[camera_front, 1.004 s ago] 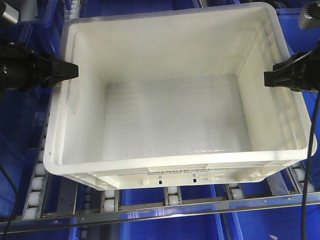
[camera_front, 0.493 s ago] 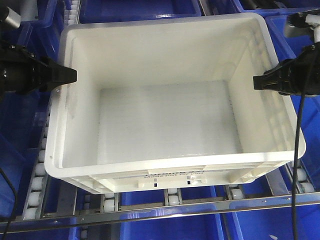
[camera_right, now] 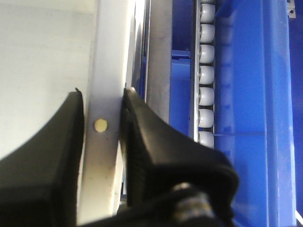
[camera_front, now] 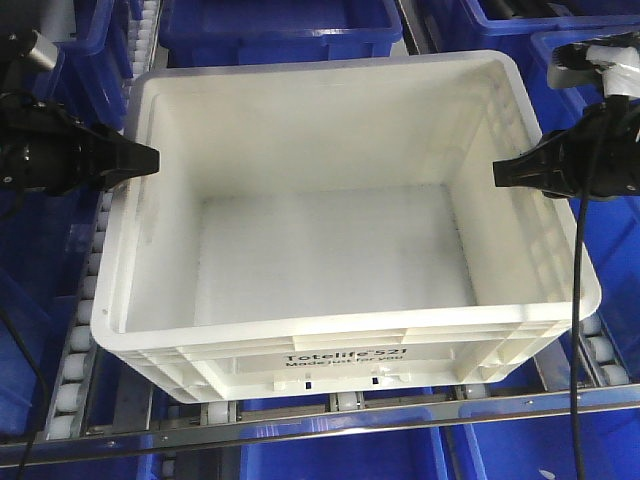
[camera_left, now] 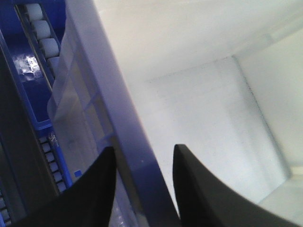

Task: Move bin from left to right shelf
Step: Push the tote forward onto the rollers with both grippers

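Front view: the white bin [camera_front: 330, 250] sat in the middle of the frame over the roller lanes [camera_front: 78, 340] of the shelf. Its near long side faced me and reached just above the metal rail [camera_front: 350, 418] at the shelf front. That side carried black print reading "Totelife 521", with a smaller line under it. The bin was open at the top and nothing lay inside. I couldn't tell whether its bottom rested on the rollers or was held slightly off them.

My left hand [camera_front: 140, 160] was on the bin's left short wall, at the rim. In the left wrist view the two black fingers [camera_left: 102, 189] straddled that rim, one outside and one inside. The wall filled the gap between them, so the hand was pinching the rim.

My right hand [camera_front: 505, 172] was on the opposite short wall at about the same height. In the right wrist view both black fingers [camera_right: 142, 137] pressed against the rim strip from either side, right at a small round mark. That hand was pinching the rim too. A black cable [camera_front: 578, 300] hung down from the right arm, outside the bin's right wall.

Blue bins [camera_front: 280, 25] sat behind the white one, to both sides, and on the level below. A row of white rollers ran beside the right wall in the right wrist view.
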You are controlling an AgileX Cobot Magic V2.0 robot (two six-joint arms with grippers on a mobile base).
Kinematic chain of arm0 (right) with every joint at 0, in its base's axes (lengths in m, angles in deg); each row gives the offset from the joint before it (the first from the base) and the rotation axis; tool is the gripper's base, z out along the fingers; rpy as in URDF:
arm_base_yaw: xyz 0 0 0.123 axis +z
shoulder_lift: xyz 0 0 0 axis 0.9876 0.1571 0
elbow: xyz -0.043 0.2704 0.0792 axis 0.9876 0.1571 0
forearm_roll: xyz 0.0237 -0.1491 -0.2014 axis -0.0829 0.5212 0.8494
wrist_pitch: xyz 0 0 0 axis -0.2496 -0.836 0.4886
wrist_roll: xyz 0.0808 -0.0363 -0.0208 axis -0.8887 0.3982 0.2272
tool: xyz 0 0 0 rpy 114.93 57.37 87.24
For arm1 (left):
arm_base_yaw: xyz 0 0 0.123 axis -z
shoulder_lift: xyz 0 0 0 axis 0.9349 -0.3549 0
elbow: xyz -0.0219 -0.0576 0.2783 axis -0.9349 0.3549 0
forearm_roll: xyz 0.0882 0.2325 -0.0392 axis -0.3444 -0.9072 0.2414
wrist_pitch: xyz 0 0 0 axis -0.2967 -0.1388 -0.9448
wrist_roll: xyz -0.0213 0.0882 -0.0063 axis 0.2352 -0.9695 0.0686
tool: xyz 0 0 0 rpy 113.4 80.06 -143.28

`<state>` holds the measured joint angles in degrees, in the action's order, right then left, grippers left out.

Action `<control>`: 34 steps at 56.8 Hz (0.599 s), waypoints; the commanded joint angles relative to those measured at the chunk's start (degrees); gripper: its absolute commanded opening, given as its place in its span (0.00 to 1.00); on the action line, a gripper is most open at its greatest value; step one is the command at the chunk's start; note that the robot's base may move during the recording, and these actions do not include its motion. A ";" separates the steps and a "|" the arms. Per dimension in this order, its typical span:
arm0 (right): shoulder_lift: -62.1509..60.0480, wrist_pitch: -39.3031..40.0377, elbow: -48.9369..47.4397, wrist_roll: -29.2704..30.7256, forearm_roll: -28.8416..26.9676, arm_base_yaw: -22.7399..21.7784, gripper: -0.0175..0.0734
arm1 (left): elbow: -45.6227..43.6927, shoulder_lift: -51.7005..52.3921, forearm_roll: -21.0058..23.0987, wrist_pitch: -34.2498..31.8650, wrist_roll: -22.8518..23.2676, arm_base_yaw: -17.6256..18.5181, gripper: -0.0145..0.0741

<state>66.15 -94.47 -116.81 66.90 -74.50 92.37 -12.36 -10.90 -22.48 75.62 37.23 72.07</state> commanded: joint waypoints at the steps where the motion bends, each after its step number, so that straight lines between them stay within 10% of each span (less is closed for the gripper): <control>1: -1.32 8.44 -2.69 1.78 -7.21 1.75 0.19 | -2.67 2.79 11.99 6.71 -1.02 2.99 0.16; 34: -1.32 9.24 -2.69 3.88 -7.15 1.75 0.28 | -2.67 2.79 11.94 5.34 -1.27 2.99 0.21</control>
<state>66.60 -93.37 -116.81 67.61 -74.76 92.37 -12.36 -10.84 -21.39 74.10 37.24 72.07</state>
